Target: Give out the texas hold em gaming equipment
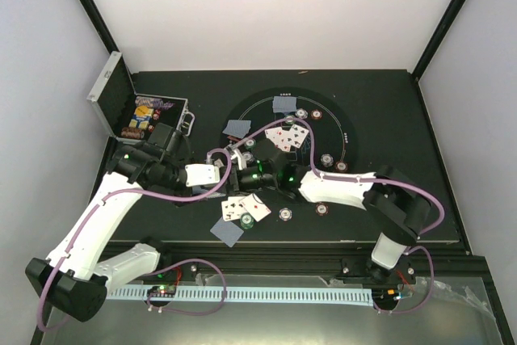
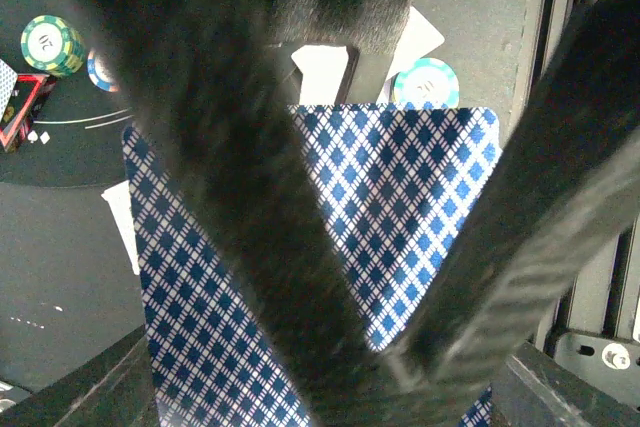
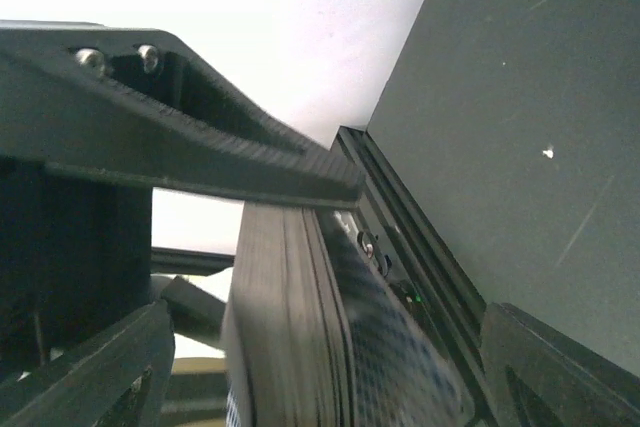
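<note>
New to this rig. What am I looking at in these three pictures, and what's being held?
Two white robot arms, each ending in a two-finger gripper. The wide picture looks down from above; the other two come from cameras on the wrists. On the round black mat lie face-up cards and poker chips; an open silver case stands at the left. The left gripper appears to hold a deck of cards, edge-on in the right wrist view. The left gripper is open around the deck's width; a blue-patterned card back fills its view.
</note>
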